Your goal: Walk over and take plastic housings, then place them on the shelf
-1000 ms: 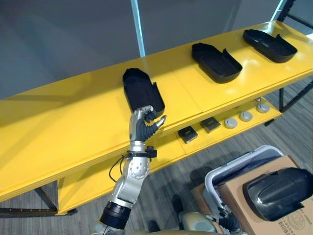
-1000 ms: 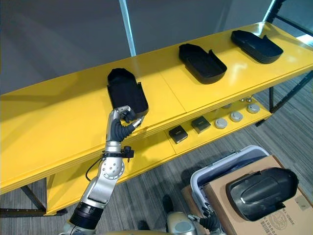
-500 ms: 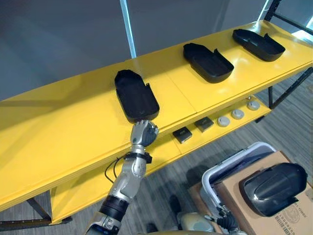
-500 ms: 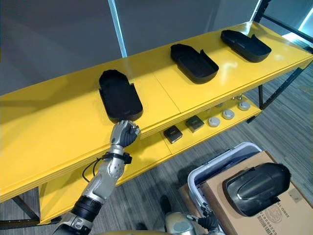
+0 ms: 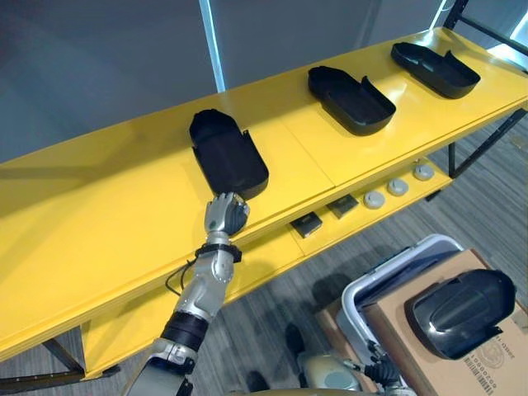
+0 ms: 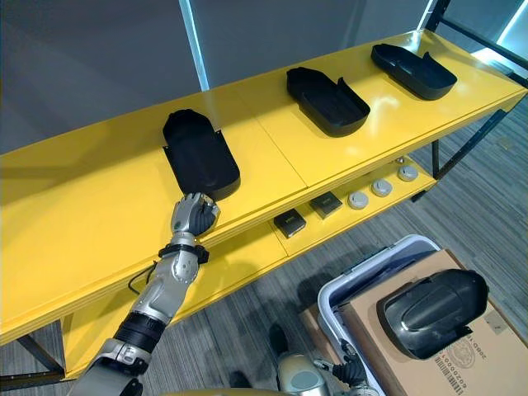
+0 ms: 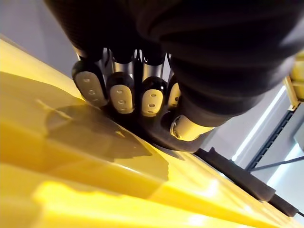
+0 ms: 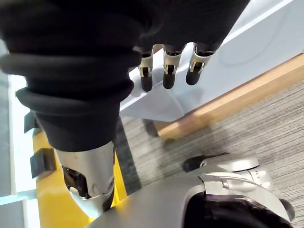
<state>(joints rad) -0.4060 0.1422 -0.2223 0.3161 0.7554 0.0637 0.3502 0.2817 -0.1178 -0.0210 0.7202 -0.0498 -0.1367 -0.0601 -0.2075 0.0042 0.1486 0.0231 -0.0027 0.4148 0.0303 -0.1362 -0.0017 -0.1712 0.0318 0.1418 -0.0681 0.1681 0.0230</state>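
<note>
Yellow shelf (image 5: 99,223): three black plastic housings lay on its top board, open side up, well apart in a row. The nearest housing (image 5: 227,157) sat toward the robot's left, the middle housing (image 5: 351,87) further right and the far housing (image 5: 435,68) near the right end.

Left hand (image 5: 224,216): it was over the front part of the top board, just beside the near end of the nearest housing. Its fingers (image 7: 119,92) were curled in, with nothing in their grip. I could not tell whether the fingertips touched the housing. The housing rested flat on the board.

Right hand (image 8: 167,71): it was low at the robot's side. Its fingers hung loose and apart, holding nothing, next to the pale wall of a bin (image 5: 388,268).

Lower board (image 5: 272,252) of the shelf: it carried two black square parts (image 5: 306,223) side by side, then three round grey discs (image 5: 398,186) in a line to their right.

Floor (image 5: 272,330), grey carpet, to the robot's right: a cardboard box (image 5: 396,330) stood in the pale bin. A fourth housing (image 5: 462,312), black with its open side up, lay on top of the box.
</note>
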